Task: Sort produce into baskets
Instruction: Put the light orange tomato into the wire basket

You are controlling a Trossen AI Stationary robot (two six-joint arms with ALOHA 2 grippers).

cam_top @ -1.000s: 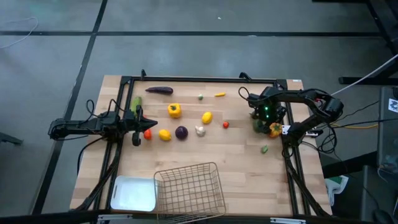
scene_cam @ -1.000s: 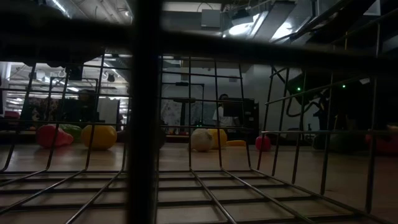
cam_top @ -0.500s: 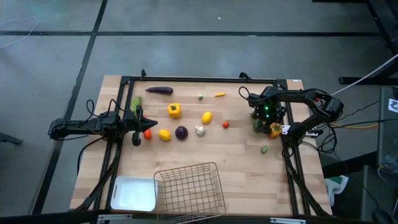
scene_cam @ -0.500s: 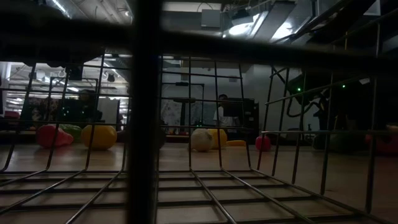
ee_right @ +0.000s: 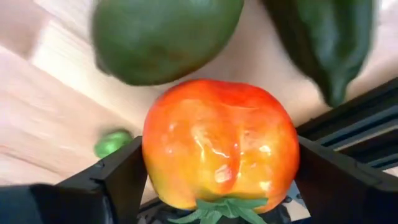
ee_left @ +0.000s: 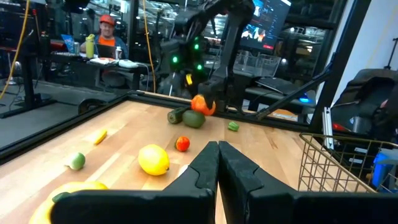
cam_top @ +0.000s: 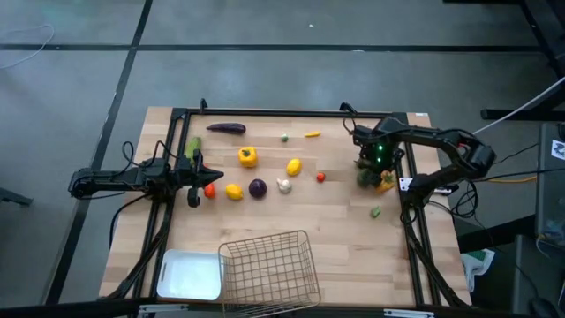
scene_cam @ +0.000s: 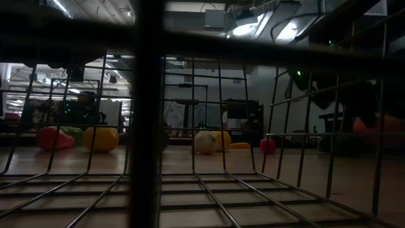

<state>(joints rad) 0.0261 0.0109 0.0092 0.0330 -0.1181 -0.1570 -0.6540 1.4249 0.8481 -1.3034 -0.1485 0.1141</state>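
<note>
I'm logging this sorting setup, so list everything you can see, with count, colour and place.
Eggplant: 1, purple, far edge, left.
Cucumber: 1, green, beside the left gripper.
Yellow pepper: 1, table centre.
Lemons: 2, yellow, centre and left centre.
Onion: 1, purple, centre.
Garlic: 1, white, beside the onion.
Red pieces: 2, centre and near left gripper.
Red-orange tomato: 1, between the right gripper's fingers.
Green pieces: several, right side.
Wire basket: 1, gold-brown, near edge.
Tray: 1, white, left of the basket.
Left gripper: shut, left side.
Right gripper: right side.
</note>
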